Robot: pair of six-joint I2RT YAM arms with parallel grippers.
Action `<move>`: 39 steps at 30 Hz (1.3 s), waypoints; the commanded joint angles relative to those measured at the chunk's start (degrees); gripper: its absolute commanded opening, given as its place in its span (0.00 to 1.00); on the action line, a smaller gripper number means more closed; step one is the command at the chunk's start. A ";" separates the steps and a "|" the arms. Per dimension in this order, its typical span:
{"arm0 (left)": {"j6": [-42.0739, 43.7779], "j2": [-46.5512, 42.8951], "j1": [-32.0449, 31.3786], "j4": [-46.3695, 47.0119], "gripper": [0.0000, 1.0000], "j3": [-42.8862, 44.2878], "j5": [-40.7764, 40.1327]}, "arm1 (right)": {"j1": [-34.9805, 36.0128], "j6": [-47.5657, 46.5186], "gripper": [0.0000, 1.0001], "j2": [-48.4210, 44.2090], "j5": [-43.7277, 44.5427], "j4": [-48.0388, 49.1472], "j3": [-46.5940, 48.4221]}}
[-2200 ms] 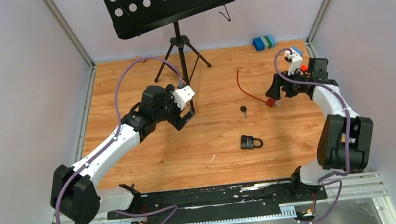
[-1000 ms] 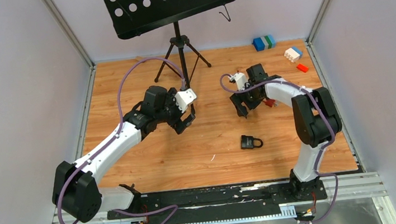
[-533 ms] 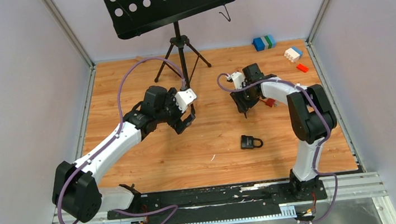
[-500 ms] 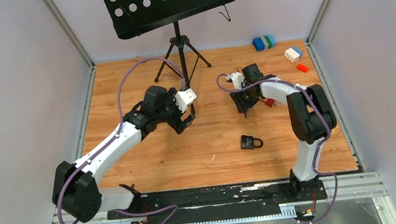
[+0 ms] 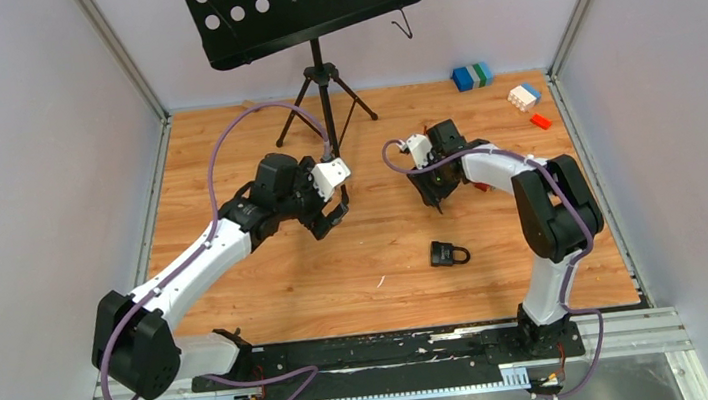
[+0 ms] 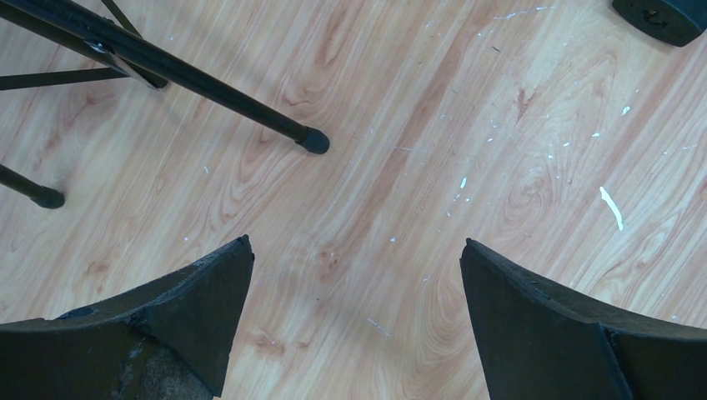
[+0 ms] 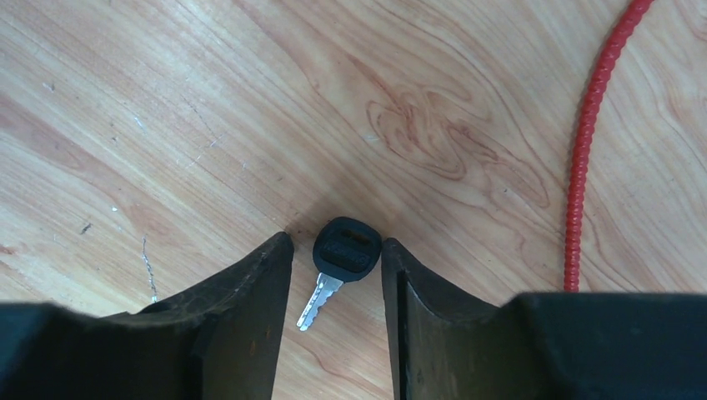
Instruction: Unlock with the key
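Observation:
The key (image 7: 347, 248), black-headed with a silver blade, lies flat on the wooden table in the right wrist view. My right gripper (image 7: 336, 240) is down at the table and straddles it. The right finger touches the key's head and a small gap shows at the left finger, so the jaws are partly closed but not clamped. From above, the right gripper (image 5: 434, 197) hides the key. The black padlock (image 5: 448, 253) lies on the table nearer the arm bases, apart from both grippers. My left gripper (image 5: 334, 212) hovers wide open over bare wood (image 6: 354, 250).
A black music stand (image 5: 320, 83) stands at the back, with its leg feet (image 6: 315, 142) close to the left gripper. A red cable (image 7: 592, 125) runs right of the key. Toy blocks (image 5: 472, 76) sit at the far right corner.
The right arm swung from the far right to the key and came down over it, and its jaws narrowed around the key's head. The left arm has not moved.

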 commanded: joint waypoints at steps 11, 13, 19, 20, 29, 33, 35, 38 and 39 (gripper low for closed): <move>0.52 -2.28 0.03 -0.46 1.00 1.47 -0.93 | 1.96 -2.43 0.18 -1.47 -1.31 -3.20 -1.72; 0.67 -2.46 0.06 -0.64 1.00 1.46 -1.24 | 3.68 -3.49 0.17 -2.57 -2.23 -2.63 -2.06; 1.46 -3.86 0.05 -1.08 1.00 0.41 -3.38 | 9.90 -6.31 0.16 -6.51 -3.14 -1.10 -2.58; 1.55 -4.39 0.02 -1.21 1.00 0.03 -3.79 | 11.03 -6.64 0.16 -7.10 -3.47 -0.88 -2.48; -1.19 -11.27 7.10 -5.03 1.00 -3.57 -5.18 | 23.07 -7.77 0.16 -6.14 -5.78 1.47 -0.97; -3.02 -14.72 13.93 -7.32 1.00 -4.00 -2.84 | 27.17 -8.03 0.16 -5.12 -5.60 2.21 -0.77; -3.79 -15.79 17.99 -7.84 1.00 -4.15 -1.80 | 28.38 -8.25 0.16 -5.11 -5.68 2.34 -0.57; -5.02 -15.61 21.79 -7.93 1.00 -3.87 -0.17 | 29.41 -8.67 0.16 -5.90 -6.05 2.20 -0.28; -5.47 -14.89 22.63 -7.98 1.00 -3.63 0.56 | 29.44 -8.69 0.16 -6.36 -6.25 2.16 -0.11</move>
